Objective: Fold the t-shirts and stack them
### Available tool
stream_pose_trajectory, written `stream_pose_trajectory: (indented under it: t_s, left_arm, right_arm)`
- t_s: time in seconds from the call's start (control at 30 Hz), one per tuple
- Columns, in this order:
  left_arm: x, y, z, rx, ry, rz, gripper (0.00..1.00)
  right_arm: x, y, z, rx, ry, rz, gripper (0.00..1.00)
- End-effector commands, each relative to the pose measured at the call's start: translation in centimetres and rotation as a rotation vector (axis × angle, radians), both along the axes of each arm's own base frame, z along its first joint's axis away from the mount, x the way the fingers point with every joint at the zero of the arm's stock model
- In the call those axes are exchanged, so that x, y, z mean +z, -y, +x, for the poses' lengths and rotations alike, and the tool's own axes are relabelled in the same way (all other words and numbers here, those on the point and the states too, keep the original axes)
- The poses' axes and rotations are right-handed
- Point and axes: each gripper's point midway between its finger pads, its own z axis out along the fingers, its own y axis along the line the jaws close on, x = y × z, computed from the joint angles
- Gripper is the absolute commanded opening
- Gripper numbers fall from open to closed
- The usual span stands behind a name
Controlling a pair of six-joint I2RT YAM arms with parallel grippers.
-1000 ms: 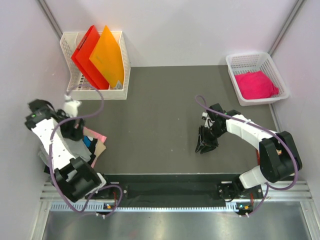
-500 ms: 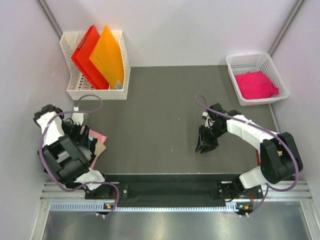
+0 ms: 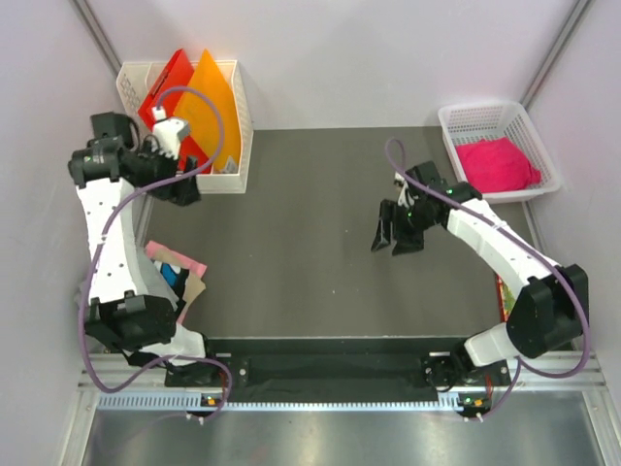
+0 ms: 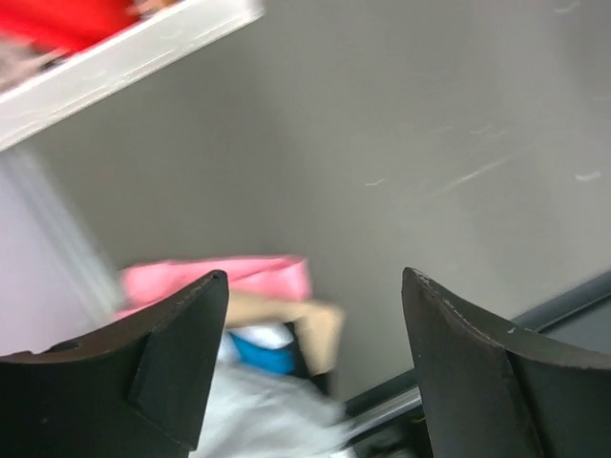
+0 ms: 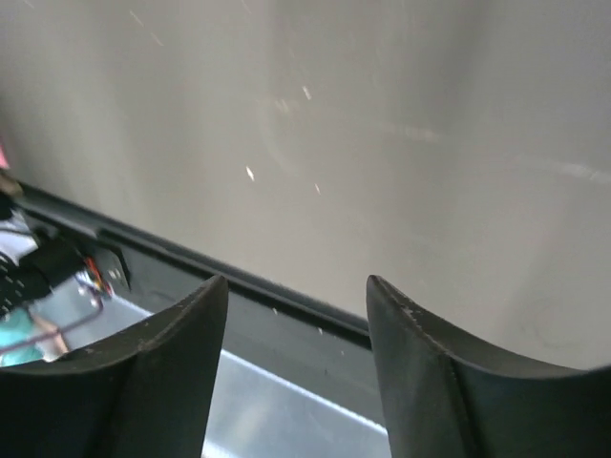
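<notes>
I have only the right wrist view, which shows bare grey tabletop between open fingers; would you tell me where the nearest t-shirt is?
Observer: A bright pink cloth t-shirt lies bunched in a white plastic basket at the far right corner of the table, farther out than the right gripper.
Operator: Thank you. Where is the left gripper?
Observer: The left gripper hovers open and empty before a white rack holding a red plastic folder and an orange plastic folder.
Operator: Is any clothing on that side?
Observer: A small pile topped with pale grey lies at the left edge; I cannot tell whether it is clothing.
</notes>
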Motion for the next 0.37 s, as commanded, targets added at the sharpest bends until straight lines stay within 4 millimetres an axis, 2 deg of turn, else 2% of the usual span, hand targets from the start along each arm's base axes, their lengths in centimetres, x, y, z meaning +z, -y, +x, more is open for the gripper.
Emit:
stream_pose_trajectory:
  t_s: [0.0, 0.03, 0.07, 0.1, 0.17, 0.33]
  left_arm:
    - [-1.0, 6.0, -0.1, 0.072, -0.123, -0.162, 0.78]
    - [-0.9, 6.7, 0.8, 0.066, -0.088, -0.160, 0.78]
    - [-1.9, 8.4, 0.6, 0.052, -0.111, -0.163, 0.78]
    - [-2.1, 8.4, 0.7, 0.071, -0.096, -0.138, 0.78]
    - [-2.9, 11.1, 0.8, 0.023, -0.093, -0.126, 0.78]
    - [-4.1, 13.5, 2.1, 0.013, -0.098, -0.127, 0.79]
  right_arm:
    - [4.7, -0.1, 2.0, 0.008, 0.163, -0.031, 0.61]
    - [5.1, -0.5, 1.8, 0.019, 0.179, -0.032, 0.62]
    - [5.6, -0.7, 1.9, 0.025, 0.194, -0.027, 0.63]
    - [6.0, -1.0, 1.8, 0.029, 0.207, -0.023, 0.64]
    - [6.3, -1.3, 1.5, 0.032, 0.216, -0.029, 0.65]
    - [6.6, -1.8, 0.6, 0.039, 0.225, -0.038, 0.66]
